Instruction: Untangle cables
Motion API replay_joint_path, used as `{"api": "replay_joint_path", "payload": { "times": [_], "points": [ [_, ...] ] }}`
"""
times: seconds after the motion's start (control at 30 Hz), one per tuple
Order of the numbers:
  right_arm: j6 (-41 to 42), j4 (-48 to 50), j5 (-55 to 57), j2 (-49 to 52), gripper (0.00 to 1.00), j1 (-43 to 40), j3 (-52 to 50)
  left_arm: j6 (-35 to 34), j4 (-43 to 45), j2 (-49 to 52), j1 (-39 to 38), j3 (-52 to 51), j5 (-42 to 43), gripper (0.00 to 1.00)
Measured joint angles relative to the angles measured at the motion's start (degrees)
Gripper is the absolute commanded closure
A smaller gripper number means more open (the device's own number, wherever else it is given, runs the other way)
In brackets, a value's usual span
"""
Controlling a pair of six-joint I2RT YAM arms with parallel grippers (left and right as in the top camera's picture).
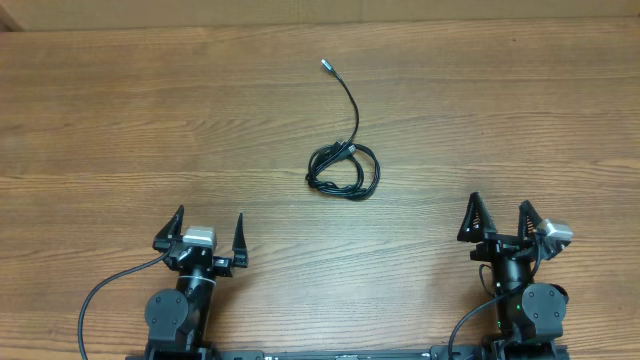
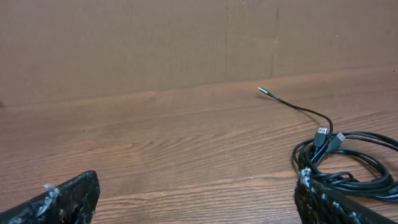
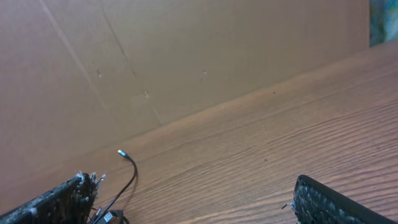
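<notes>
The cables [image 1: 343, 168] lie as a small coiled black bunch in the middle of the wooden table, with one loose strand running up to a silvery plug tip [image 1: 325, 64]. The bunch also shows at the right of the left wrist view [image 2: 348, 163], and its loose strand shows at the lower left of the right wrist view [image 3: 127, 169]. My left gripper [image 1: 209, 228] is open and empty near the front edge, left of the cables. My right gripper [image 1: 497, 216] is open and empty at the front right.
The wooden table [image 1: 150, 120] fills the overhead view. A brown cardboard wall [image 2: 155, 43] stands along its far edge. Thick black wires [image 1: 100, 295] run from the arm bases at the front edge.
</notes>
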Motion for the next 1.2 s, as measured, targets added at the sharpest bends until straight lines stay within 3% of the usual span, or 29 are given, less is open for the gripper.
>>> {"api": "replay_joint_path", "payload": {
  "times": [1.2],
  "points": [
    [0.02,0.07,0.0,0.0,0.0,0.81,0.0,0.0,-0.02,0.0,0.0,0.0,-0.02,0.01]
  ]
}}
